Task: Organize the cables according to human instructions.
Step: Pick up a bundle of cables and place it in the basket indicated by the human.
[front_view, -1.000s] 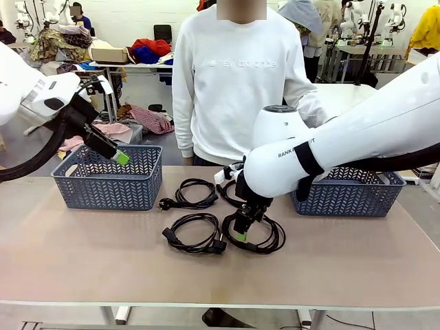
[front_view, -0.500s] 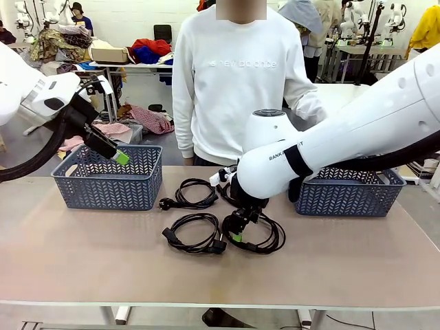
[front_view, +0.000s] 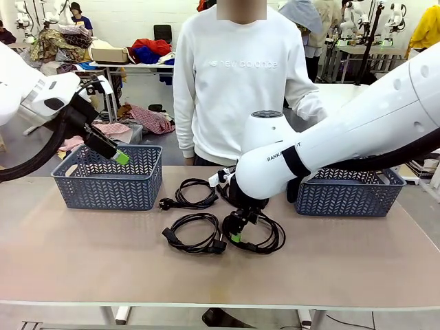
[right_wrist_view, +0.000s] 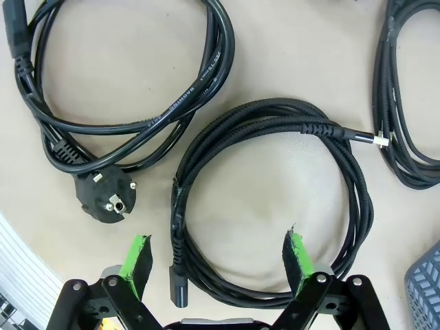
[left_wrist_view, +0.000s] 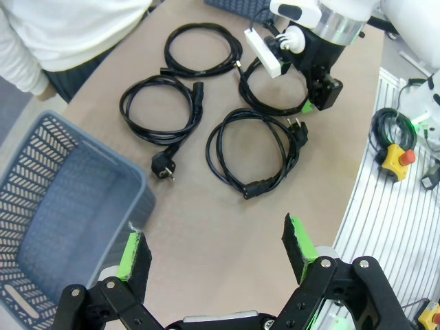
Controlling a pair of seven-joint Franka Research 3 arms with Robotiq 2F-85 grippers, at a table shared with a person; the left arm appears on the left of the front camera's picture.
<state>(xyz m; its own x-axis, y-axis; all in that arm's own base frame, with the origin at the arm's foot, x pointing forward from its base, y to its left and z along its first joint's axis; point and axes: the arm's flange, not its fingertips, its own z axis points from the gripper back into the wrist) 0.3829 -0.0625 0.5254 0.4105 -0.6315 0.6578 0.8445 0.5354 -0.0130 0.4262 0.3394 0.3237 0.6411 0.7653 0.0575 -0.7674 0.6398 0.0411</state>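
Note:
Four coiled black cables lie mid-table between two baskets. In the front view two cables are at the back, one cable (front_view: 194,234) at the front left, and one cable (front_view: 265,237) at the front right, under my right gripper (front_view: 236,234). That gripper is open and low over this loop. In the right wrist view its green fingertips (right_wrist_view: 137,261) straddle the near side of the braided coil (right_wrist_view: 275,199). My left gripper (front_view: 118,157) hangs open over the left basket (front_view: 106,187) with nothing between its fingers (left_wrist_view: 135,251). The left wrist view shows all four cables, the nearest cable (left_wrist_view: 258,148) among them.
A second blue-grey basket (front_view: 350,197) stands at the right, partly behind my right arm. A person in a white sweatshirt (front_view: 234,82) stands at the far edge. In the right wrist view a cord with a round plug (right_wrist_view: 103,194) lies left of the braided coil.
My right arm has shifted slightly to the left over the front-right cable. The left arm and the cables have stayed put.

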